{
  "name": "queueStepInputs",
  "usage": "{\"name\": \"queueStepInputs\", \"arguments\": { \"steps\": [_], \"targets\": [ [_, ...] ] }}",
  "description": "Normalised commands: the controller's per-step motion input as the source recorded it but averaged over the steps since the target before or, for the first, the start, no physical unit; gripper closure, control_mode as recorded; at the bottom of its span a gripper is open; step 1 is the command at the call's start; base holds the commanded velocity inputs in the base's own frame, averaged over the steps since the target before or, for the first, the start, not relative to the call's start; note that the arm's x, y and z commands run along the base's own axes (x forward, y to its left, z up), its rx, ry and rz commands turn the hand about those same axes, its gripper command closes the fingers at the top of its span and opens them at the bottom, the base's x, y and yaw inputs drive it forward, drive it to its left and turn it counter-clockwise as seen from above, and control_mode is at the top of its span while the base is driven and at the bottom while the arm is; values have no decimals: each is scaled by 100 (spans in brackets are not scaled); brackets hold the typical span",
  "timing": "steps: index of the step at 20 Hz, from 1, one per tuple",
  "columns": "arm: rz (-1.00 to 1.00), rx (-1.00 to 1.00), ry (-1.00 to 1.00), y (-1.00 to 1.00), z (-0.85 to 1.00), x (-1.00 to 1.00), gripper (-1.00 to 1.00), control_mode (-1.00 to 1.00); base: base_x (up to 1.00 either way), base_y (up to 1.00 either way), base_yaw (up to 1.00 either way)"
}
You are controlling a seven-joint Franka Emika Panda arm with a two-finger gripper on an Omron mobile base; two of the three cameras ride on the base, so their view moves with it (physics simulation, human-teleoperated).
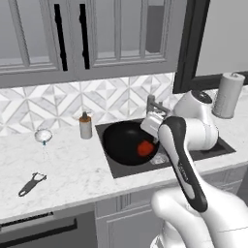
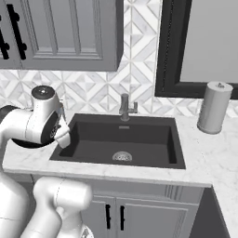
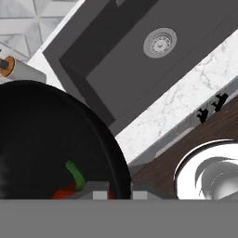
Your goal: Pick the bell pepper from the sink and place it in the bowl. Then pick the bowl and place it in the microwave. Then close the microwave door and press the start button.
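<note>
You have the tool (image 3: 116, 194) clamped on the bowl (image 1: 127, 140) rim above the sink (image 2: 122, 139); the bell pepper (image 1: 144, 148) lies inside.

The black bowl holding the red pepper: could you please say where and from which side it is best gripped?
Grip the thin rim from above, one finger inside, one outside: the bowl is too wide to span, and staying level keeps the bell pepper in. The gripper pinches it so.

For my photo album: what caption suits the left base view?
Robot hand lifts the black bowl, red bell pepper inside, above the sink.
</note>
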Motion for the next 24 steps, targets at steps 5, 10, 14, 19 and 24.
{"name": "queueStepInputs", "arguments": {
  "steps": [5, 10, 14, 19, 24],
  "targets": [
    [0, 0, 0, 0, 0, 0, 100, 100, -47, 28, -64],
    [0, 0, 0, 0, 0, 0, 100, 100, -47, 6, -81],
    [0, 0, 0, 0, 0, 0, 100, 100, -47, 1, -88],
    [0, 0, 0, 0, 0, 0, 100, 100, -33, 1, -93],
    [0, 0, 0, 0, 0, 0, 100, 100, -16, 0, -97]
  ]
}}
